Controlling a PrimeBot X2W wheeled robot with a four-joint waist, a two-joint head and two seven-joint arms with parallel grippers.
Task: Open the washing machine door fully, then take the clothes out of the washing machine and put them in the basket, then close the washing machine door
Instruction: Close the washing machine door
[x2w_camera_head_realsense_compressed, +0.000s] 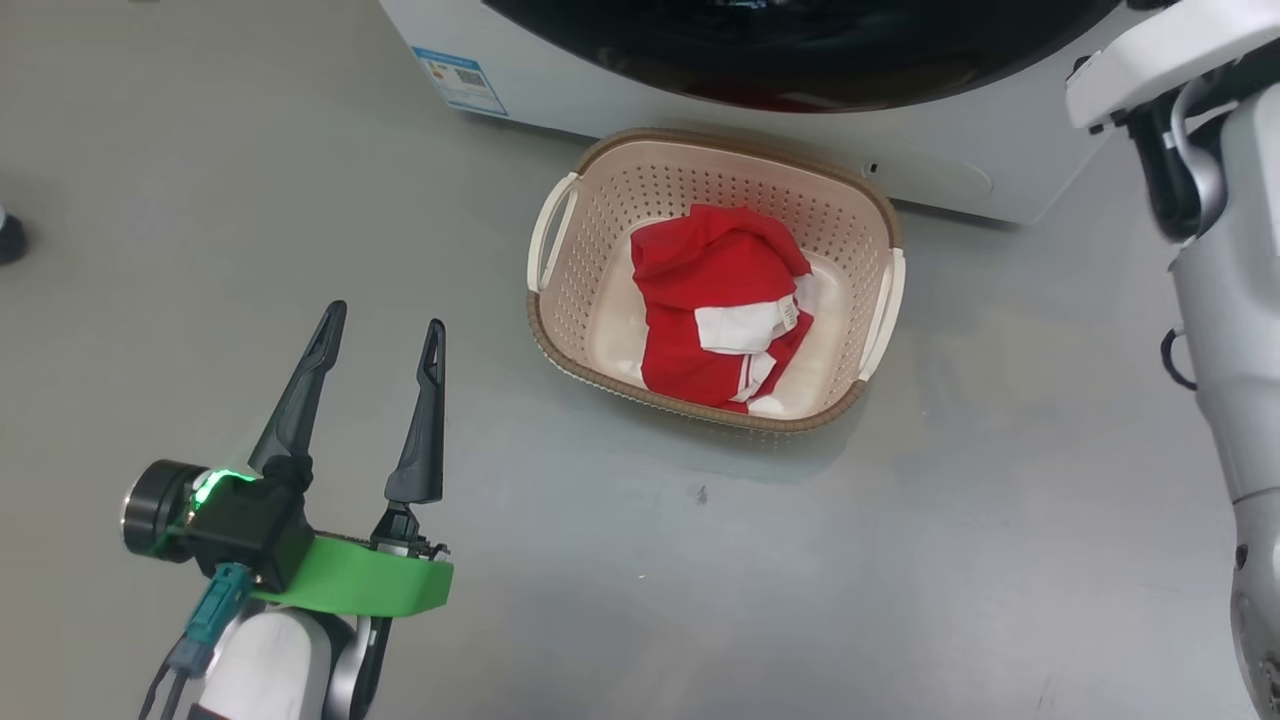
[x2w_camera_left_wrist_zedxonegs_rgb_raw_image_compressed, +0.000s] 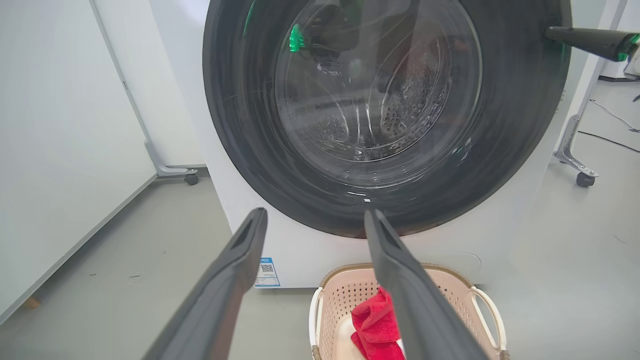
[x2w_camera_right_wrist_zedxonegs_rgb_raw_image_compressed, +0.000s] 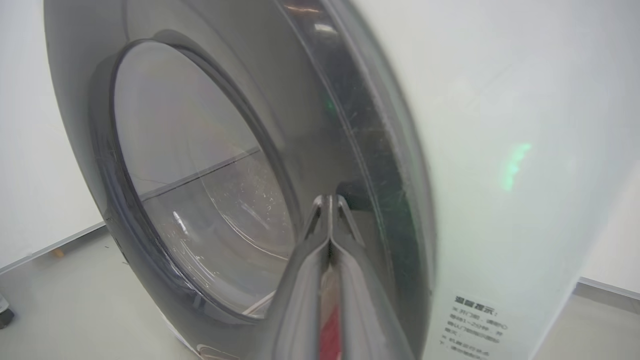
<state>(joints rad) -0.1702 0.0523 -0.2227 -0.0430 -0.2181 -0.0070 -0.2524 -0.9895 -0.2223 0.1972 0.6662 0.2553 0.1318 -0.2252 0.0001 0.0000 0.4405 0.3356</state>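
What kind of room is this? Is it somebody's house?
Probably a laundry corner set up in a lab or workshop, not a home: a washing machine, a basket holding red clothes on a bare grey floor, and white partition panels on wheels.

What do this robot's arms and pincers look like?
The left tool has two long, dark, tapering fingers on a black body with a green bracket, a glowing green light and a teal-plugged cable. Its forearm is white. The right tool is likewise dark and slender; the right arm is white and grey.
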